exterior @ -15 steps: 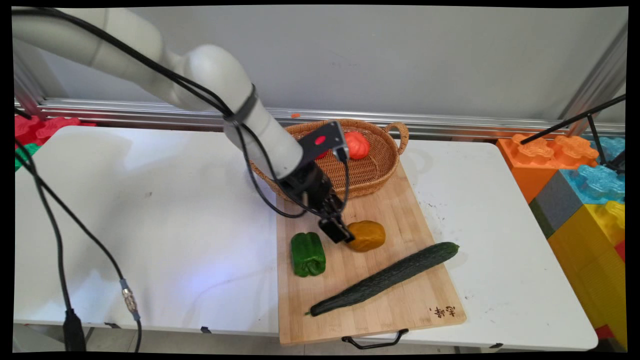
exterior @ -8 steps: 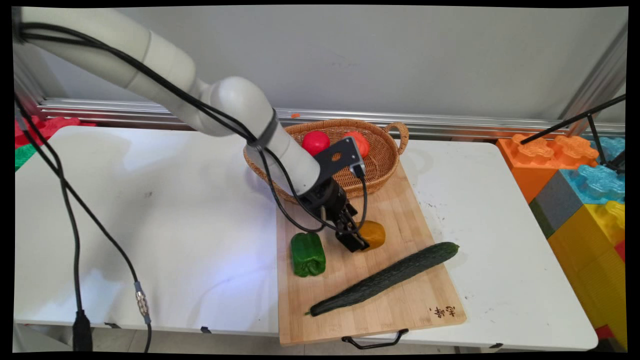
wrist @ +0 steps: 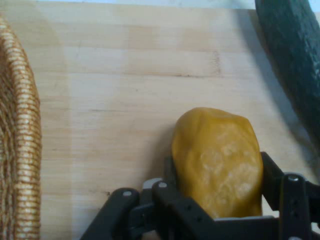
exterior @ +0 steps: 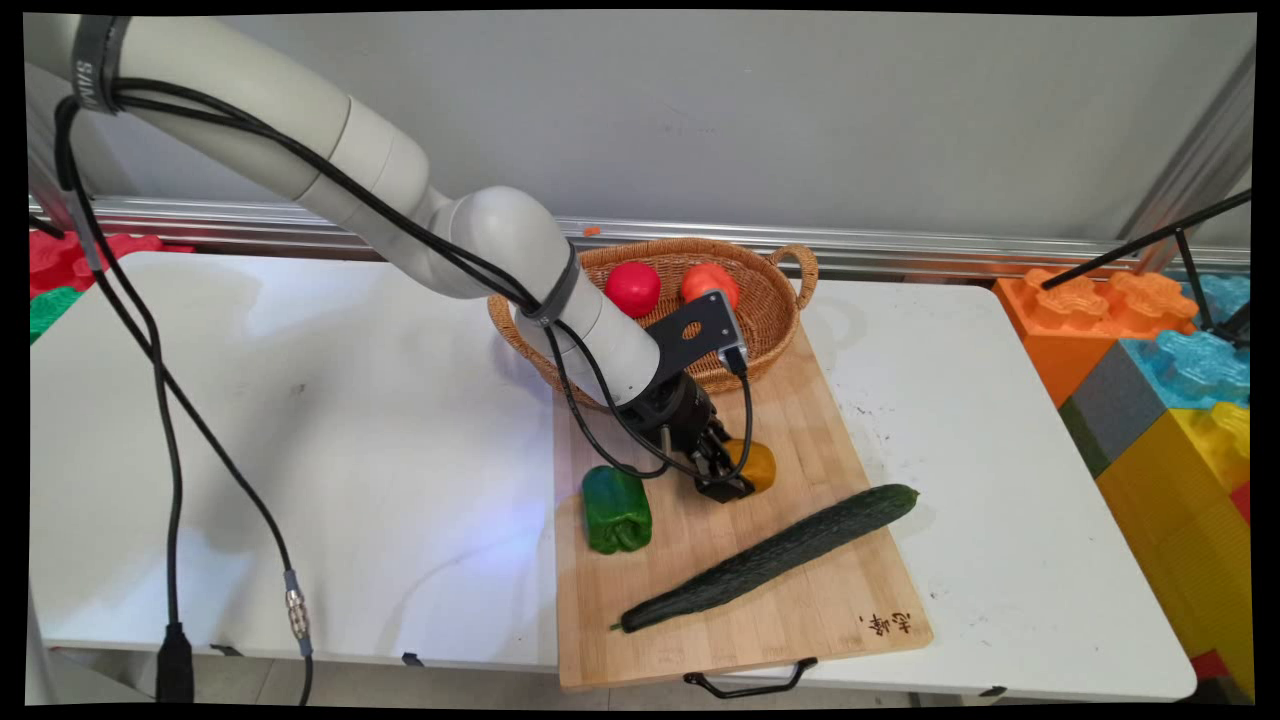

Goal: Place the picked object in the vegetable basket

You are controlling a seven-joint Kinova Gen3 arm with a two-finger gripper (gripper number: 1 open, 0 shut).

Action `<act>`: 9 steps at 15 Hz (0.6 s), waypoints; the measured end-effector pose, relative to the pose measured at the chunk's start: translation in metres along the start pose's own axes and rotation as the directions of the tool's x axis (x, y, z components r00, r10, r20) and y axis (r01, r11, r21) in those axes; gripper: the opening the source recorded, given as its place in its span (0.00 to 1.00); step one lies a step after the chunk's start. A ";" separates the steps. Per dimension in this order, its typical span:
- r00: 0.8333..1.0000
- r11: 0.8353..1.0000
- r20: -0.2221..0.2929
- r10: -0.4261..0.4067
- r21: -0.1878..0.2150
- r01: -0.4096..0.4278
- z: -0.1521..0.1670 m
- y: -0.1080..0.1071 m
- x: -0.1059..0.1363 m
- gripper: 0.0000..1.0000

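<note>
A yellow-orange lumpy vegetable (exterior: 758,462) (wrist: 217,155) lies on the wooden cutting board (exterior: 800,600) (wrist: 125,100). My gripper (exterior: 735,478) (wrist: 218,167) is low over the board and closed, one finger on each side of the vegetable, close against its flanks. The vegetable rests on the board. A green pepper (exterior: 616,508) lies to its left and a long dark cucumber (exterior: 770,555) (wrist: 295,65) lies diagonally in front of it.
A wicker basket (exterior: 790,300) (wrist: 20,150) sits on the board's far end just behind my hand, holding a red tomato (exterior: 632,288) and an orange-red one (exterior: 705,282). Big coloured blocks (exterior: 1160,400) stand at the table's right end. Black cables (exterior: 160,400) hang at left.
My hand has moved right and down from beside the vegetable until the fingers straddle it. The arm swung off the basket, uncovering the red tomato. The vegetables have stayed put.
</note>
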 end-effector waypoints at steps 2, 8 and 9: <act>1.000 1.000 0.003 -0.004 0.003 0.004 -0.003 -0.001 0.002 0.00; 1.000 0.999 -0.020 0.000 0.036 0.001 -0.033 -0.002 0.039 0.00; 0.999 0.999 -0.035 0.014 0.051 -0.012 -0.041 -0.005 0.050 0.00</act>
